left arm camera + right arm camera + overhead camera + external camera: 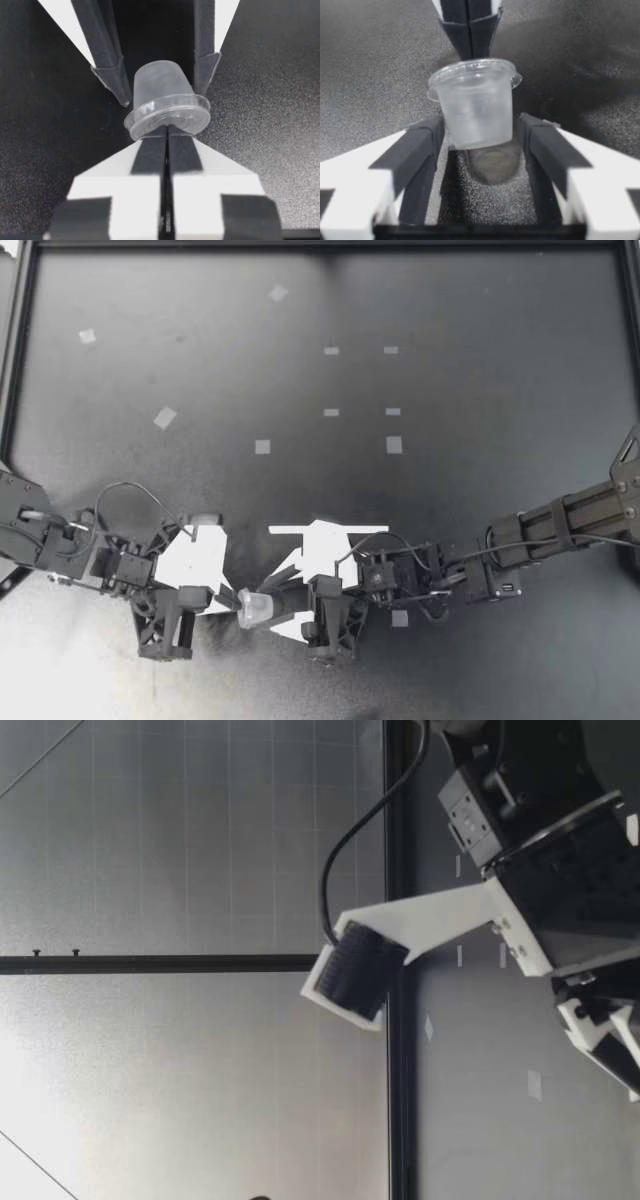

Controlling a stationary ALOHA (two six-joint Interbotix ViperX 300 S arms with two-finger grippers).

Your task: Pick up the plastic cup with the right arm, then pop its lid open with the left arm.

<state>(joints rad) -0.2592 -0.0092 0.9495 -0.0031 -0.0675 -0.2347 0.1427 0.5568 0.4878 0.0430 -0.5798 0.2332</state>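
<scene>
Clear plastic cup: small and tapered, with a flared rim; held between the two tools over the matt black worktop, on the arms' side of it and toward my left of its middle; in the top view it lies on its side, rim toward my left arm, base toward my right arm; in the right wrist view the cup hangs clear of the surface, its shadow on the worktop beneath it.
Left tool: fingers pressed together, clamped on the cup's rim; in the left wrist view the left tool shows its two black pads meeting with only a thin line between them, the cup at their tips; in the right wrist view the left tool stands beyond the cup, closed on the far side of the rim.
Right tool: fingers apart, one on either side of the cup's body; in its own view the right tool flanks the cup's base end; whether either pad presses the wall I cannot tell; in the left wrist view the right tool shows as two dark fingers beside the cup's narrow end.
Tape: pale squares of tape scattered on the worktop, most well apart from both tools, one close beside the right tool.
Frame: black rail along the worktop's edges.
Low view: a black wrist camera on a white bracket above the worktop; which arm it belongs to I cannot tell.
</scene>
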